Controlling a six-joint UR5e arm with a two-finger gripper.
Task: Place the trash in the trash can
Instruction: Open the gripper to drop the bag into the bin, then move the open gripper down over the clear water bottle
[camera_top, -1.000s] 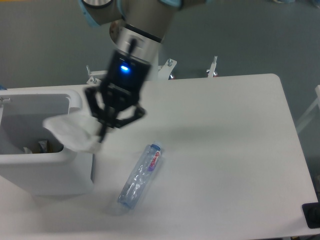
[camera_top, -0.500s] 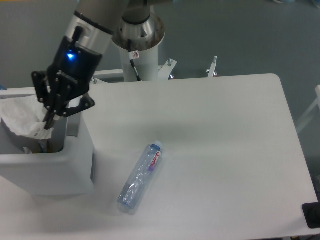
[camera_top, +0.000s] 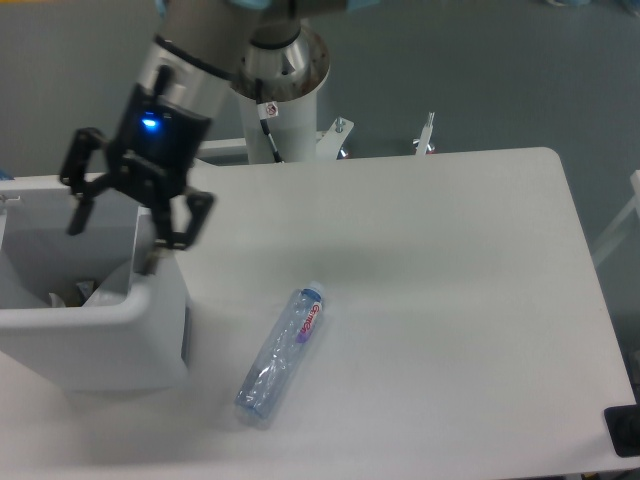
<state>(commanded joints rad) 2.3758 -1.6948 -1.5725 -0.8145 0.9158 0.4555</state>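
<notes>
My gripper (camera_top: 112, 232) hangs open over the right part of the white trash can (camera_top: 110, 318) at the left of the table, with nothing between its fingers. The whitish crumpled wrapper (camera_top: 103, 290) lies low inside the bin, only partly visible behind the front rim. The crushed clear bottle (camera_top: 283, 351), with a blue cap and a red-purple label, lies flat on the white table to the right of the bin, well apart from the gripper.
The arm's base post (camera_top: 280, 90) stands behind the table's far edge. Metal clamps (camera_top: 427, 134) sit along that edge. A dark object (camera_top: 624, 430) shows at the table's near right corner.
The gripper carried the wrapper leftward over the bin, then opened. The wrapper has dropped from the fingers into the bin. The bottle has not moved.
</notes>
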